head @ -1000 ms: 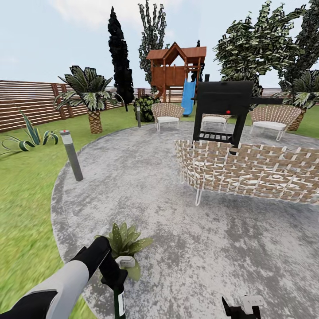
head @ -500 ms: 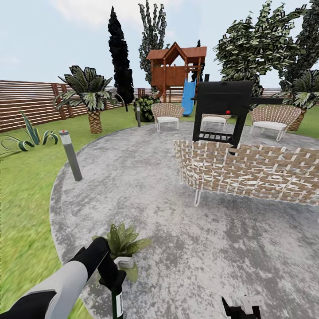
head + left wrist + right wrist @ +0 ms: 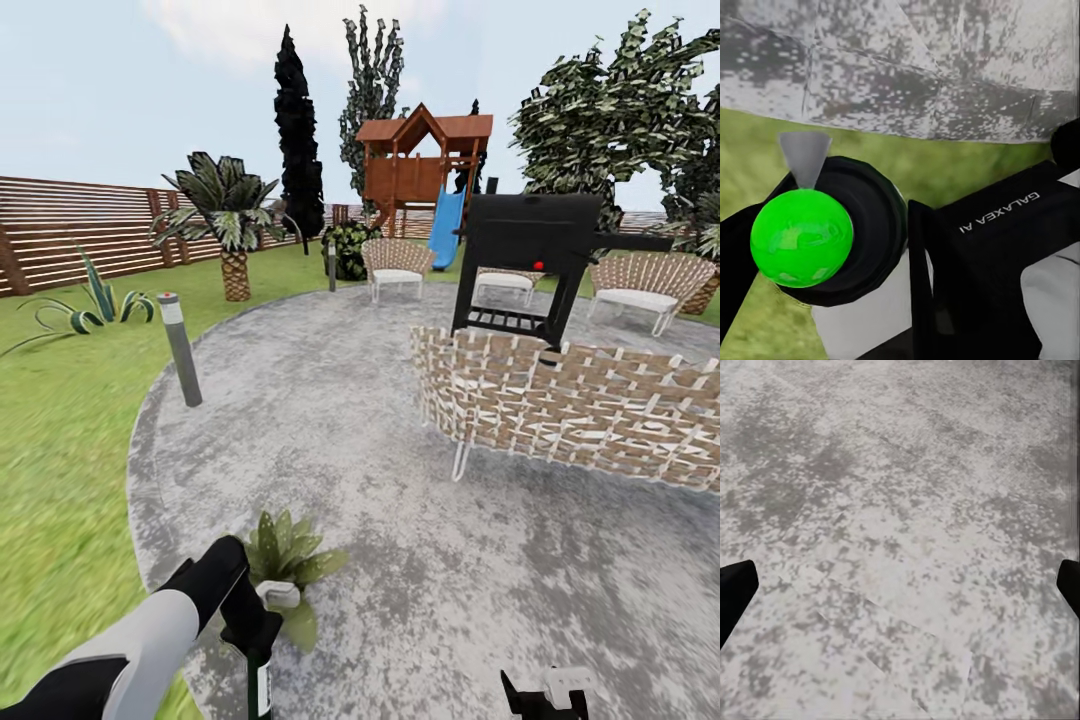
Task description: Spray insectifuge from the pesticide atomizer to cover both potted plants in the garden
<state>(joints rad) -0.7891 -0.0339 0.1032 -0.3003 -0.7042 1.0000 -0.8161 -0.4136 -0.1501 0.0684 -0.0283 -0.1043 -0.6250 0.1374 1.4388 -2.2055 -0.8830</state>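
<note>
Head view: looking over a round grey stone patio (image 3: 400, 520) ringed by green lawn (image 3: 60, 480), with a brown slatted fence (image 3: 70, 235) running along the far left.
Left end effector (image 3: 250, 640): sitting low at the patio's near edge, pinching the pesticide atomizer (image 3: 260, 688); fingers pressed against its dark body.
Pesticide atomizer: hanging below the left end effector as a thin dark green stem with a white label; appearing in the left wrist view as a round bright green cap (image 3: 802, 238) on a black collar, a pale grey cone beside it.
Potted plant (image 3: 285, 552): standing on the patio just beyond the left end effector, pointed pale-speckled leaves spreading outward; pot mostly hidden behind the wrist.
Right end effector (image 3: 545, 695): peeking in at the lower edge of the head view; in the right wrist view, dark fingertips (image 3: 735, 592) spread wide apart over bare stone, gripping nothing.
Surroundings: grey bollard light (image 3: 180, 350) standing at the patio's left rim; woven sofa (image 3: 570, 405) sitting mid-patio with a black grill (image 3: 530, 255) behind it; wooden playhouse (image 3: 425, 165) with blue slide rising farther back; palm (image 3: 232, 215) and spiky agave (image 3: 95, 305) growing on the lawn.
</note>
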